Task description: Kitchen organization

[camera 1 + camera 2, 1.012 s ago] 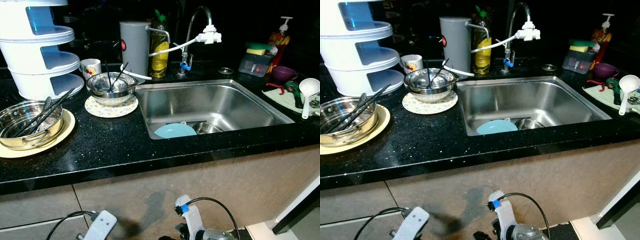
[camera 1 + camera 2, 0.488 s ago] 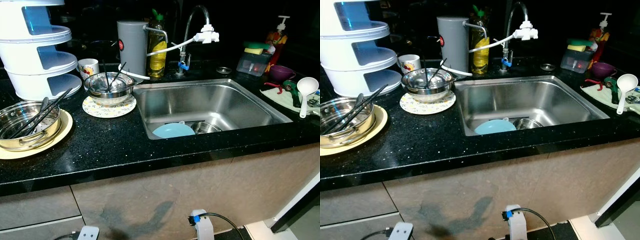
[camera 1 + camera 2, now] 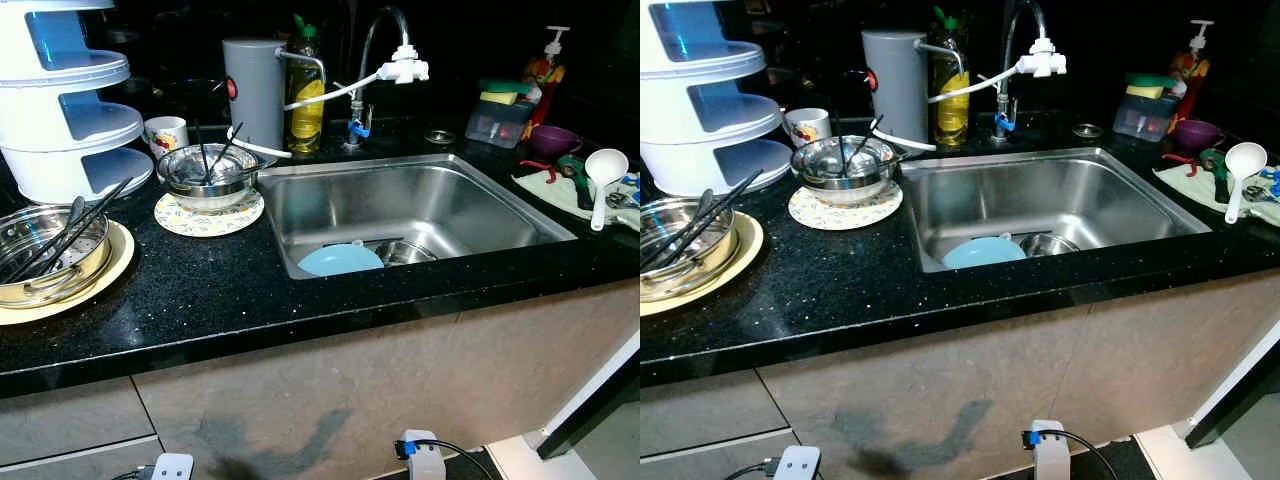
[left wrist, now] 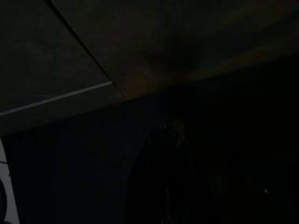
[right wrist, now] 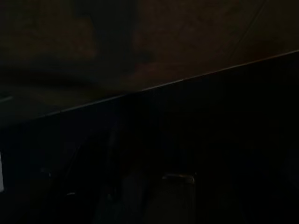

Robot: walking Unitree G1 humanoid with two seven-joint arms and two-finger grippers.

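A blue plate (image 3: 340,260) lies in the sink (image 3: 480,215), likely waiting for a wash. Two metal bowls (sticks inside) (image 3: 205,172) sit on mats on the bench (image 3: 230,290), so it stays clean. Both arms hang low, and I cannot tell how the jaws stand.

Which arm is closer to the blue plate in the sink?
Right. The right arm hangs low just right of below the blue plate; the left arm hangs low, well off to the plate's left.

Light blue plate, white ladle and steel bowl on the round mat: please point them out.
light blue plate (image 3: 340,260), left eye view, middle of its face.
white ladle (image 3: 606,165), left eye view, its scoop.
steel bowl (image 3: 843,160), right eye view, its rim.
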